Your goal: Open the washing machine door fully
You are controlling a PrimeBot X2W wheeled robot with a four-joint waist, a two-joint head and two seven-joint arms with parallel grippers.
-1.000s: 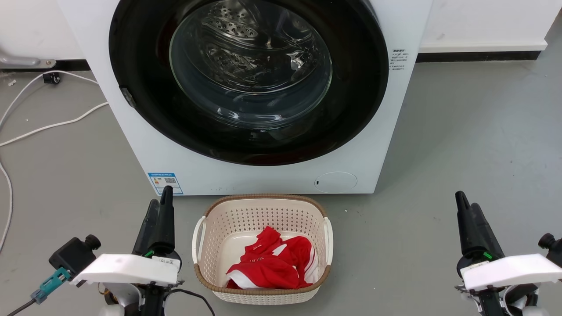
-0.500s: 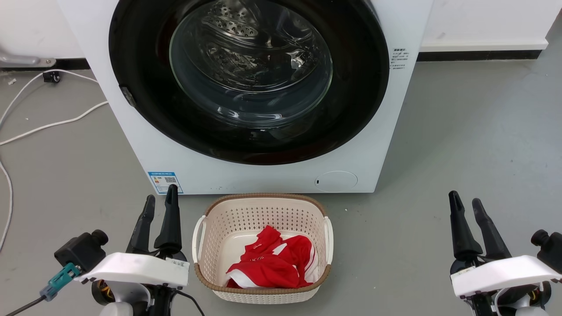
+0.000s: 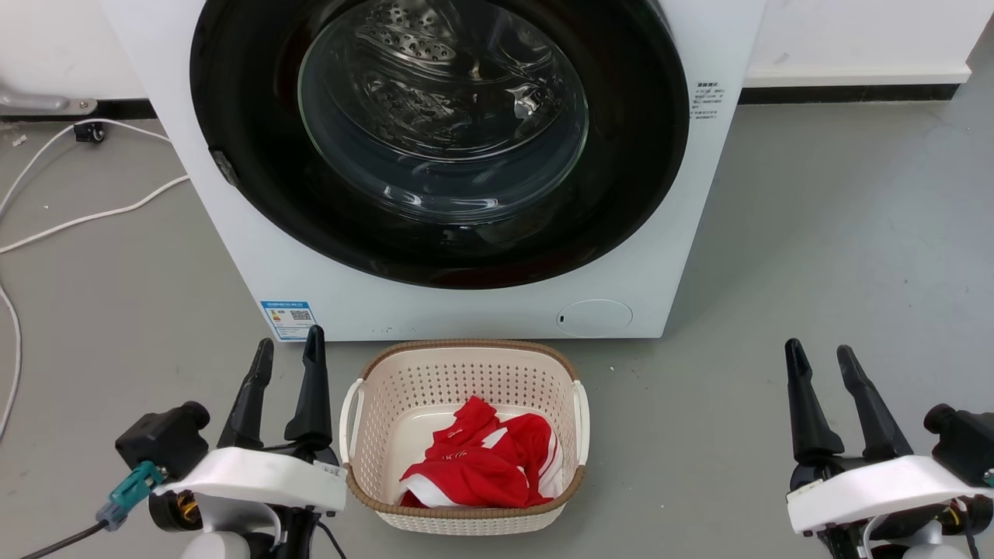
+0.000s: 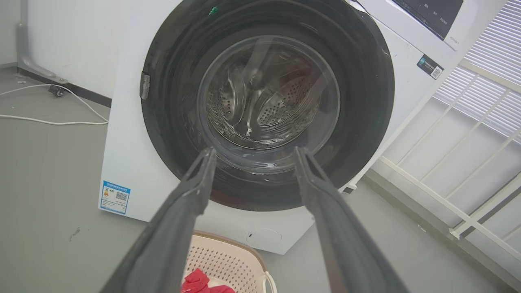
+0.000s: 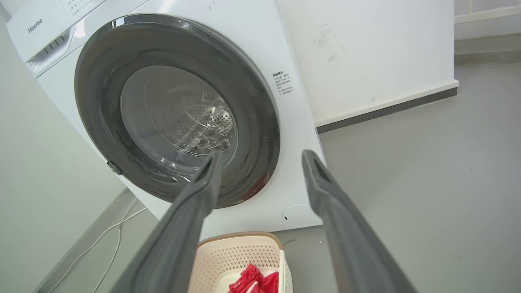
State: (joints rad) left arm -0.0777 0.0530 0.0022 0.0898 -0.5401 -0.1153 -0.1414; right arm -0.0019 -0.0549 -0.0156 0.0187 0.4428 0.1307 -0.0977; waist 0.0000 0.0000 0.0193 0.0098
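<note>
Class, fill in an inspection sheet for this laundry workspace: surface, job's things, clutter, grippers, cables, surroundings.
Surface: grey floor, smooth.
Job's things: door shut, flush on the white machine.
Clutter: basket in front of the machine, red cloth inside it.
Grippers: left gripper open, beside the basket; right gripper open, further right; both hold nothing and are well short of the door.
Cables: white cable lying on the floor left of the machine.
Surroundings: white wall with dark skirting behind.

Basket (image 3: pixel 464 378) just before door (image 3: pixel 439 140)
</note>
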